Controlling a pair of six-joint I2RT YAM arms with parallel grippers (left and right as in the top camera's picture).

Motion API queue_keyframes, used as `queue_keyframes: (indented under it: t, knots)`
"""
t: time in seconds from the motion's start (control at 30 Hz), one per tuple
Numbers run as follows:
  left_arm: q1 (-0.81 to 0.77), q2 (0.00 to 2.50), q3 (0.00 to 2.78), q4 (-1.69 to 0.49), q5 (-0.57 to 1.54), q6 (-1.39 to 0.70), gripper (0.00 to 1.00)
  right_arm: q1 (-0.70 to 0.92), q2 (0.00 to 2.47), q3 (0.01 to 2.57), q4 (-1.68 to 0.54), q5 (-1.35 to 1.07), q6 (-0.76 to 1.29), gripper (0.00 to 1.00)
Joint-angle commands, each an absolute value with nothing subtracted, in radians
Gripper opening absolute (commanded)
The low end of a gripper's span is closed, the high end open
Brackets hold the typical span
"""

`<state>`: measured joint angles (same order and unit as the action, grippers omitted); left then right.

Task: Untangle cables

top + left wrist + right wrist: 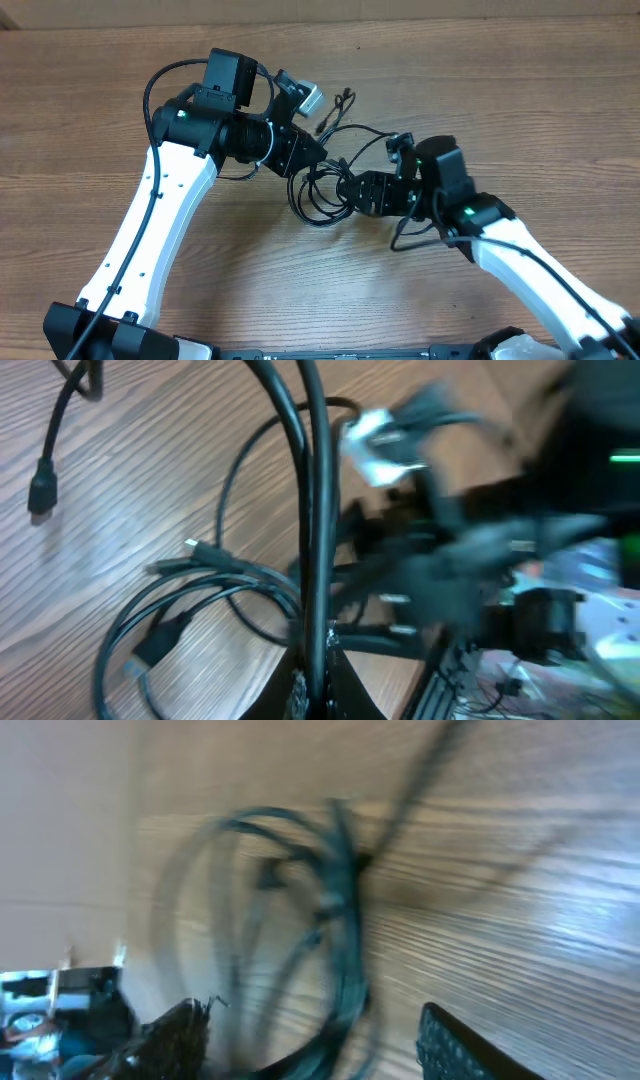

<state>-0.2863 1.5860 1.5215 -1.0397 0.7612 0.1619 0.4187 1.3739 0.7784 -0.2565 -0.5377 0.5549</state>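
Overhead view: I see the cables [318, 192] hanging from the left gripper as a tangled bundle of loops above mid-table [500, 80], between the two arms. One strand runs off toward the far side and ends in a plug [345, 98] apart from the bundle. The left gripper [316, 155] sits at the bundle's far edge. The left wrist view shows its jaws closed on two strands that rise straight up from the fingertips. The right gripper [345, 190] reaches into the bundle from the right. The right wrist view is badly blurred, yet its fingers [170, 1032] stand wide apart with loops between them, nothing gripped.
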Motion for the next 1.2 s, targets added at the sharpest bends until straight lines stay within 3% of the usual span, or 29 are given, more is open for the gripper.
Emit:
queue_keyframes:
  t: [0.0, 0.07, 0.13, 0.27, 0.47, 0.6, 0.93, 1.17]
  knots:
    - [-0.282, 1.566, 1.547, -1.031, 0.886, 0.207, 0.04, 0.412, 1.454, 0.797, -0.257, -0.506, 0.553, 0.57]
    - [-0.282, 1.566, 1.547, -1.021, 0.918, 0.207, 0.04, 0.413, 1.491, 0.797, -0.261, -0.509, 0.561, 0.46]
    - [-0.282, 1.566, 1.547, -1.007, 0.953, 0.206, 0.04, 0.413, 1.517, 0.797, -0.267, -0.509, 0.579, 0.25]
    - [-0.280, 1.565, 1.548, -0.990, 0.962, 0.205, 0.04, 0.412, 1.525, 0.797, -0.296, -0.437, 0.579, 0.04]
    - [-0.207, 1.558, 1.555, -0.991, 0.931, 0.174, 0.04, 0.379, 1.525, 0.797, -0.484, -0.158, 0.636, 0.04]
    - [-0.110, 1.547, 1.557, -0.991, 0.866, 0.108, 0.04, 0.318, 1.524, 0.800, -0.565, -0.111, 0.636, 0.04]
    - [-0.012, 1.550, 1.556, -1.051, 0.352, -0.274, 0.04, 0.171, 1.454, 0.877, -0.541, -0.589, 0.484, 0.04]
    - [-0.014, 1.550, 1.556, -1.099, -0.001, -0.414, 0.04, 0.166, 1.349, 0.938, -0.557, -0.643, 0.430, 0.04]
